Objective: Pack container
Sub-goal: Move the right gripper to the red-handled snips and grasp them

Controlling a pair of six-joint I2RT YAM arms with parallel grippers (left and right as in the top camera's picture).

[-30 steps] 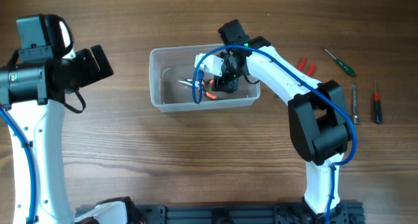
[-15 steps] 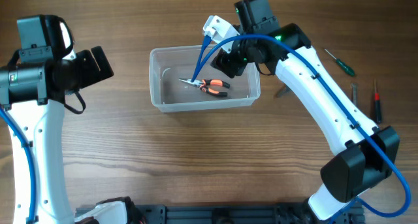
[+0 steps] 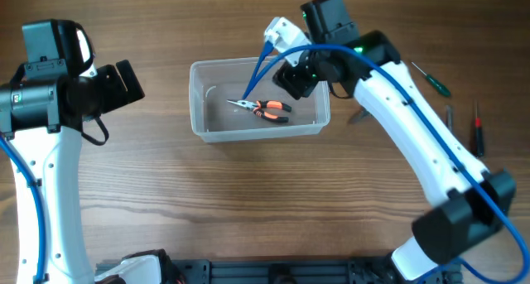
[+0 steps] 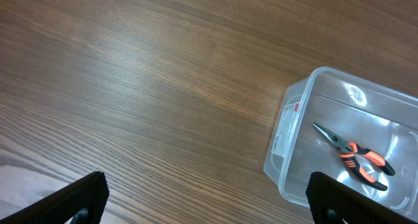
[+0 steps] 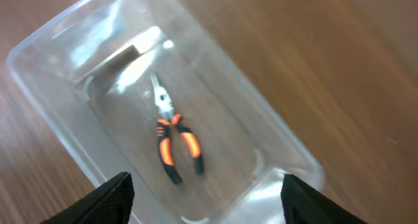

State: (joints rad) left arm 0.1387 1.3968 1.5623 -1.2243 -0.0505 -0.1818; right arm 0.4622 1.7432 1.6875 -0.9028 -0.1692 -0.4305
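From overhead, the clear rectangular plastic container with rounded corners (image 3: pixel 195 102) sits on the wooden desk (image 3: pixel 248 201) towards its far side. One pair of orange-handled needle-nose pliers (image 3: pixel 267 109) already lies flat on its floor. The right end effector (image 3: pixel 296 79) hangs above the container's far right corner, while the left end effector (image 3: pixel 126 80) is well apart to the left. On the desk's right side a green-handled screwdriver (image 3: pixel 433 79), a red-handled screwdriver (image 3: pixel 479 131) and a slim grey tool (image 3: pixel 450 128) are not yet packed, so I judge the job begun but mostly left to do. The left wrist view shows that arm's fingers spread wide with nothing between them, and the container at lower right. The right wrist view looks down into the container at the pliers, its fingers likewise spread wide and empty, seemingly free to fetch the next tool
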